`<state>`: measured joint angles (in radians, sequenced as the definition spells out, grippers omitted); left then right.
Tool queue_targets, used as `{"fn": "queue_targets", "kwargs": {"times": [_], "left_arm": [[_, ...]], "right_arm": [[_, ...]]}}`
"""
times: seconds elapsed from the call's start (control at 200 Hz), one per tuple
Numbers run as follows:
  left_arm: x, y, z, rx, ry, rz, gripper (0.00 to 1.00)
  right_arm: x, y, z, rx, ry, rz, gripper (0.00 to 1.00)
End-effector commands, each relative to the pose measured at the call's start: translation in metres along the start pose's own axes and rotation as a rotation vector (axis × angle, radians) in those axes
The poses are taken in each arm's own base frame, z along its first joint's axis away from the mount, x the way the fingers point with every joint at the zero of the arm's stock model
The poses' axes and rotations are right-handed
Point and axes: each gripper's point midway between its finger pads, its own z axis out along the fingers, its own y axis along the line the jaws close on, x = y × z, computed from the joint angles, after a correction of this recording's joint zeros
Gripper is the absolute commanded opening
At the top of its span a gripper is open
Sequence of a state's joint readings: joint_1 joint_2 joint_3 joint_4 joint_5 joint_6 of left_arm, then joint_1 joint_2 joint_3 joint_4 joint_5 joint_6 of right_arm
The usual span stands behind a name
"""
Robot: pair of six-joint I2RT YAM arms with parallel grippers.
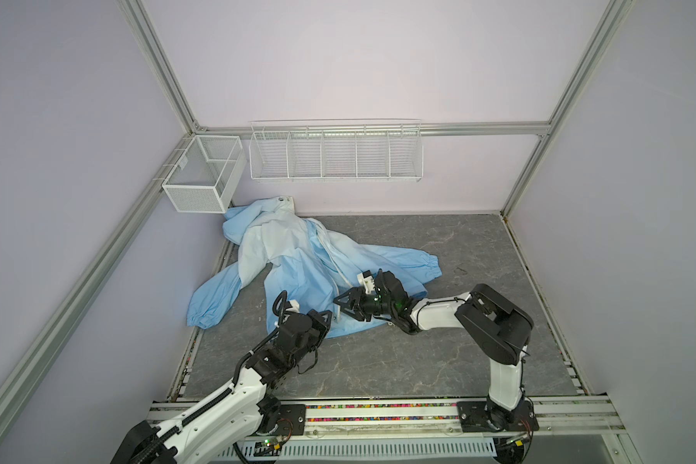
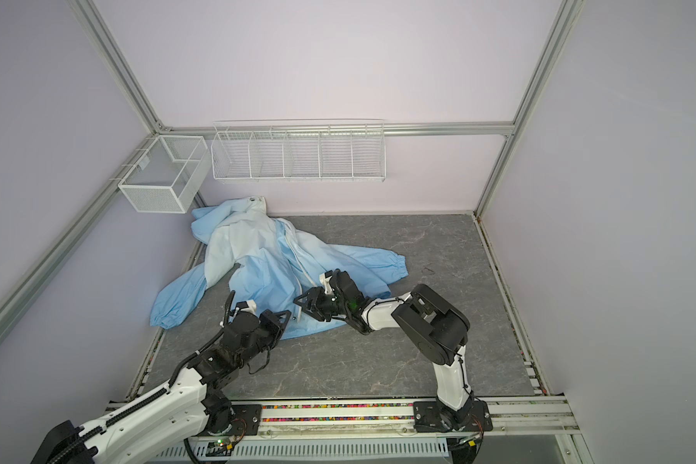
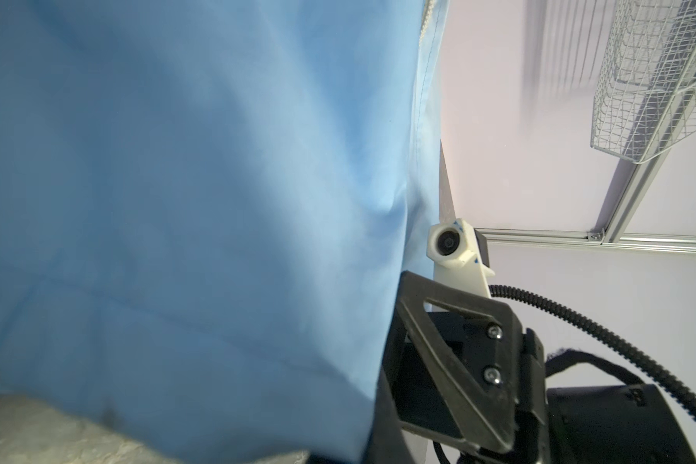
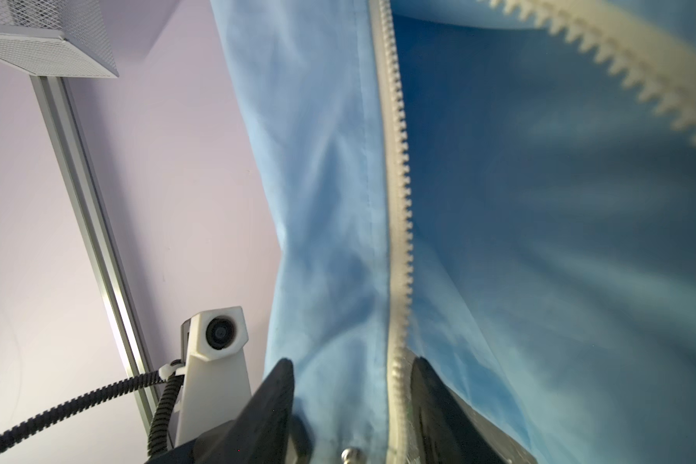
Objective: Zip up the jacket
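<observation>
Grey marbled worktop (image 1: 418, 361) forms the floor of a pale lilac enclosure. You have the jacket (image 1: 298, 257) lying front-up on its left half in both top views, with the hood (image 1: 258, 209) against the back wall under a white mesh basket (image 1: 201, 176). A long wire rack (image 1: 334, 152) hangs on the back wall beside that basket. One sleeve reaches to the right, its gathered cuff (image 1: 430, 267) flat on the surface. The other sleeve runs toward the near left and ends in a second cuff (image 1: 203, 317). The cream zipper (image 1: 332, 257) runs down the front toward your two arms.

Your left hand (image 1: 327, 316) sits at the bottom hem, fingers together and clamped on the jacket. Its wrist view is mostly blue fabric, which hides most of its own fingers.

Your right hand (image 4: 350, 381) is just beside it at the front opening. Its fingers (image 4: 278, 401) stand apart with the jacket's front edge between them. One row of zipper teeth (image 4: 396, 201) passes through the gap, and a metal snap (image 4: 352, 454) shows low on that edge. The second row of teeth (image 4: 619, 60) lies well apart from the first, so the zipper is open along this stretch.
</observation>
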<state>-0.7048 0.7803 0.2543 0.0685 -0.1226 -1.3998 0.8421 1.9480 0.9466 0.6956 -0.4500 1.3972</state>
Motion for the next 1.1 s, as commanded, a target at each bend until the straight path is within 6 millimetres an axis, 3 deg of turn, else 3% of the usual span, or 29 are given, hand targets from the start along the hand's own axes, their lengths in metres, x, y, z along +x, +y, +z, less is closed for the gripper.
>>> {"fn": "queue_targets", "kwargs": {"times": [0.0, 0.12, 0.43, 0.74, 0.82, 0.965, 1.095], "left_arm": [[-0.001, 0.004, -0.002, -0.006, -0.003, -0.016, 0.0], [-0.001, 0.003, -0.002, -0.003, -0.004, -0.019, 0.0], [0.0, -0.001, -0.002, 0.009, 0.002, -0.026, 0.0], [-0.001, -0.002, -0.006, 0.027, -0.002, -0.035, 0.0], [-0.001, -0.001, -0.006, 0.024, -0.003, -0.036, 0.11], [0.0, 0.0, -0.005, 0.032, 0.005, -0.04, 0.47], [0.0, -0.003, 0.002, 0.058, 0.0, -0.056, 0.59]], "right_arm": [[0.0, 0.004, -0.001, -0.032, -0.005, 0.019, 0.59], [0.001, 0.001, -0.001, -0.031, -0.005, 0.026, 0.61], [0.0, 0.008, 0.0, -0.076, -0.009, 0.031, 0.32], [-0.002, 0.016, -0.01, -0.062, -0.029, 0.001, 0.1], [-0.002, 0.019, -0.013, -0.059, -0.03, -0.002, 0.07], [-0.001, 0.026, -0.016, -0.058, -0.026, -0.015, 0.07], [0.0, 0.033, -0.02, -0.059, -0.024, -0.023, 0.07]]}}
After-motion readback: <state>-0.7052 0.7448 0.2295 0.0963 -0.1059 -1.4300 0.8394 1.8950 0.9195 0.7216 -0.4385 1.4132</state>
